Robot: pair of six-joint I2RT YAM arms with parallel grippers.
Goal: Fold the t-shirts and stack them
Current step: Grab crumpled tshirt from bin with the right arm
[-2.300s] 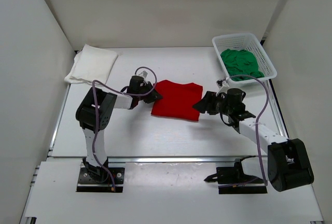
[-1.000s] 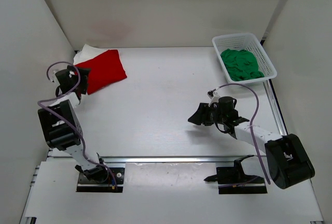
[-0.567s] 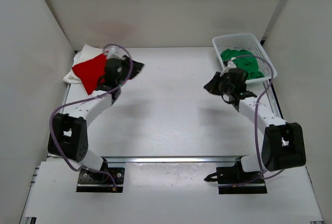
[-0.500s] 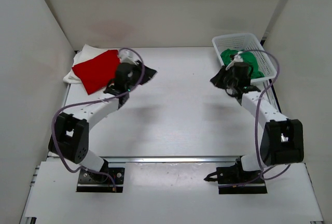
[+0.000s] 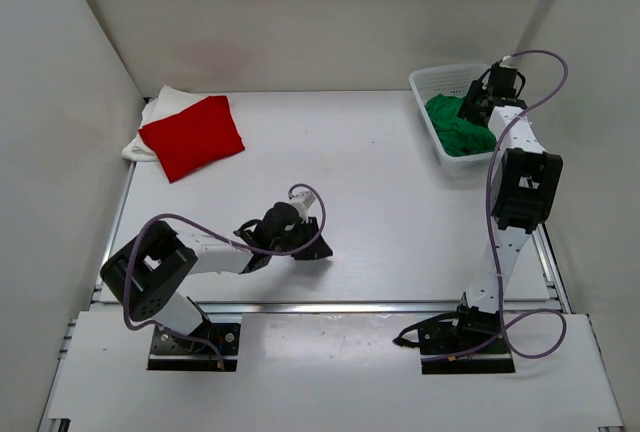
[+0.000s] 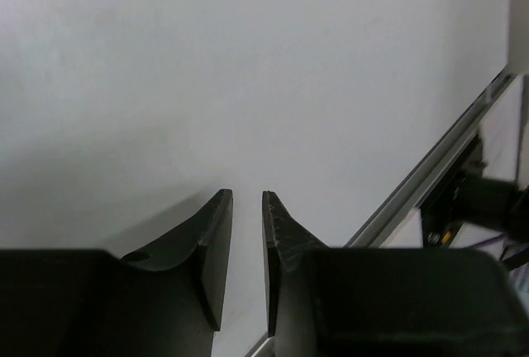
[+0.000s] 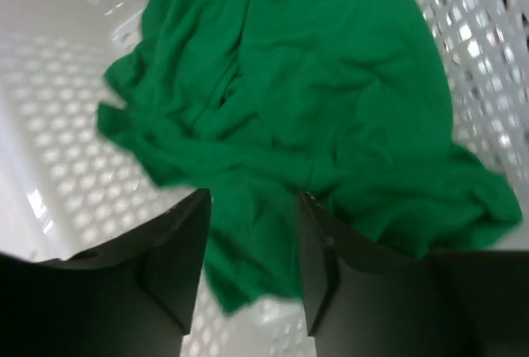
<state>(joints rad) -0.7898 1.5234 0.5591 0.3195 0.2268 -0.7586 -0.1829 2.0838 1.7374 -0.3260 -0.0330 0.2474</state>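
While the right claw (image 7: 252, 208) hangs parted, the green shirt (image 7: 331, 109) lies just beneath it in the basket (image 7: 50, 126). The left claw (image 6: 246, 202), narrowly parted, grips nothing; the red shirt (image 5: 192, 135) lies on the white shirt (image 5: 160, 108), well beyond it.

Left arm (image 5: 185, 242): folded low, with the forearm running right across the near part of the scene. Left gripper (image 5: 310, 245): points right, its fingers (image 6: 213, 237) parted by a narrow gap with nothing between them.

Right arm (image 5: 518, 177): stretched from its base to the far right. Right gripper (image 5: 476, 104): tilted downward, its fingers (image 7: 173, 254) standing well apart and clamping nothing.
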